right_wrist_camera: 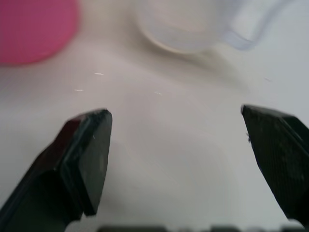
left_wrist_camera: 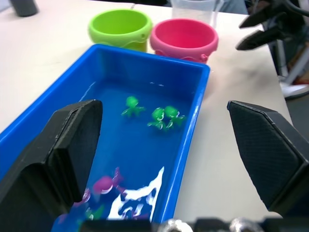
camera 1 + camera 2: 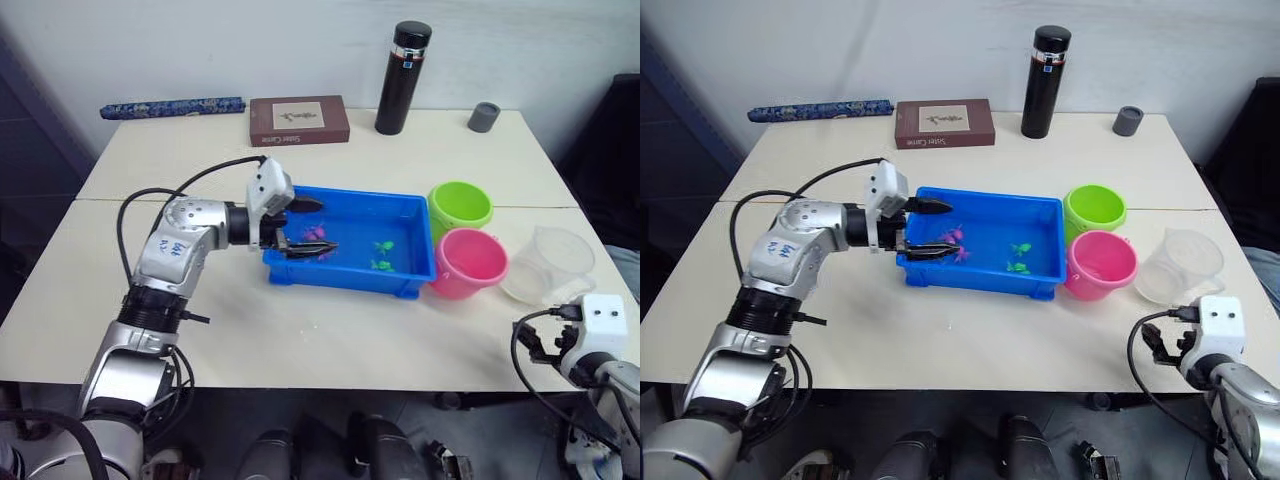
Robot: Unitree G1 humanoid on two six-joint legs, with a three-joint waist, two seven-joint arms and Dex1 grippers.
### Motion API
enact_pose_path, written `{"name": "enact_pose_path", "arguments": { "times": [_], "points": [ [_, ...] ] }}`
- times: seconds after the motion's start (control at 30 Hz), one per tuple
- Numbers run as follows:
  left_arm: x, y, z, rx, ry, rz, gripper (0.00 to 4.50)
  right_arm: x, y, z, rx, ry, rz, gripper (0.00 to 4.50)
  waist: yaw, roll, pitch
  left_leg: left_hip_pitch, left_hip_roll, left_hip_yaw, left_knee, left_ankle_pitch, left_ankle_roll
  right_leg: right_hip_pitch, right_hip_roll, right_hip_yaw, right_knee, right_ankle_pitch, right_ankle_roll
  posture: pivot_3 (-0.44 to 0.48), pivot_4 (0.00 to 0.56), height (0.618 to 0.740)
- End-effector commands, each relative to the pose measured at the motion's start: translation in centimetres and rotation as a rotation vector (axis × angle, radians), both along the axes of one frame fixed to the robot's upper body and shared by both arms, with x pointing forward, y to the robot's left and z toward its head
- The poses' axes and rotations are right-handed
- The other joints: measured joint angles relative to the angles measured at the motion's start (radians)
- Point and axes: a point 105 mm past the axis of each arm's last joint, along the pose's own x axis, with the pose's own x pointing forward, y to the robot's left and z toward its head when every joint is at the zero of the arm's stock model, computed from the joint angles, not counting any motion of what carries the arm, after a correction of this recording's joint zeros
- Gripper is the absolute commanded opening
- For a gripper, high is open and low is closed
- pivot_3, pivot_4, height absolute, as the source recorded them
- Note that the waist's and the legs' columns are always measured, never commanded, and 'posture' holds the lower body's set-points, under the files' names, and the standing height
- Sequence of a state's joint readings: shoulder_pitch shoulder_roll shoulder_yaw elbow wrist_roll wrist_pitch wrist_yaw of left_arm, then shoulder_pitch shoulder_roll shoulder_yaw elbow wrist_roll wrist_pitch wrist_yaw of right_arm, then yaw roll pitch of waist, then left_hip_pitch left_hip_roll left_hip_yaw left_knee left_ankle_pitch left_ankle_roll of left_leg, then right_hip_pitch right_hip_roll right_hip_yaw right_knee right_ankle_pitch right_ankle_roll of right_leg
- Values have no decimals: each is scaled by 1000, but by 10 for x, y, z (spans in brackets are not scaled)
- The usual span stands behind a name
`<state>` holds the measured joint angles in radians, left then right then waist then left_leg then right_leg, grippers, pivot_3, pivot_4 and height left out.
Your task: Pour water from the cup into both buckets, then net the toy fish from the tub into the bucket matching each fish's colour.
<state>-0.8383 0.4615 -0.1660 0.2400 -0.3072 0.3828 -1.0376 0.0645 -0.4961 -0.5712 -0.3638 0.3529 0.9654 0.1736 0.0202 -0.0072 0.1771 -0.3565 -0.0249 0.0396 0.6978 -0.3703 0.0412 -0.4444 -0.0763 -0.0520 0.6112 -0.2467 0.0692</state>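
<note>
A: Where is the left gripper [image 3: 305, 228] shown?

B: At frame centre-left, jaws spread wide over the tub [image 3: 405, 212]'s left end, above the pink fish [image 2: 108, 184]. No net is seen held.

A: And the right gripper [image 1: 176, 159]?

B: Lower right, parted, near the cup [image 3: 550, 262]. The cup should be grasped first.

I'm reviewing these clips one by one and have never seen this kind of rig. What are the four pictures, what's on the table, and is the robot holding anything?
It is a humanoid robot with two arms, each ending in a two-fingered black gripper. The two wide pictures come from a stereo camera on its head, looking down over the arms. The other two come from cameras on the wrists.

On the table sit a blue tub with pink fish and green fish, a green bucket, a pink bucket and a clear cup. At the back are a black flask, a grey cup, a brown box and a blue roll.

The left gripper is open over the tub's end; the right gripper is open near the cup. Neither holds anything.
</note>
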Motion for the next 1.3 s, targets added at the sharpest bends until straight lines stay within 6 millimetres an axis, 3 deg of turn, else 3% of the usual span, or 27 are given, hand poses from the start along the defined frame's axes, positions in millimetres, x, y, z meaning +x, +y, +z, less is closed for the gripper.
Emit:
{"name": "enact_pose_path", "arguments": {
  "times": [0.03,0.37,0.77,1.3],
  "points": [
    [-2,-12,11,-12,-50,-48,4460,1,-21,9,-23,-54,-152,4500,1,0,0,0,0,0,0,0,0,0,0,0,0,0,0,0,150,740],
    [-22,-28,4,22,-7,-221,4460,9,-50,15,-17,-111,-342,4500,1,1,0,0,-1,0,0,1,1,0,-1,0,1,0,0,0,150,740],
    [-27,-29,5,27,-11,-249,4460,30,-51,21,52,-184,-429,4500,1,2,0,-1,0,0,0,2,2,0,-1,1,1,0,0,0,150,740],
    [-34,-31,8,37,-16,-261,4460,37,-61,23,24,-254,-552,4500,-3,3,0,-1,0,0,0,2,2,0,-1,1,1,0,0,0,150,740]
  ]
}}
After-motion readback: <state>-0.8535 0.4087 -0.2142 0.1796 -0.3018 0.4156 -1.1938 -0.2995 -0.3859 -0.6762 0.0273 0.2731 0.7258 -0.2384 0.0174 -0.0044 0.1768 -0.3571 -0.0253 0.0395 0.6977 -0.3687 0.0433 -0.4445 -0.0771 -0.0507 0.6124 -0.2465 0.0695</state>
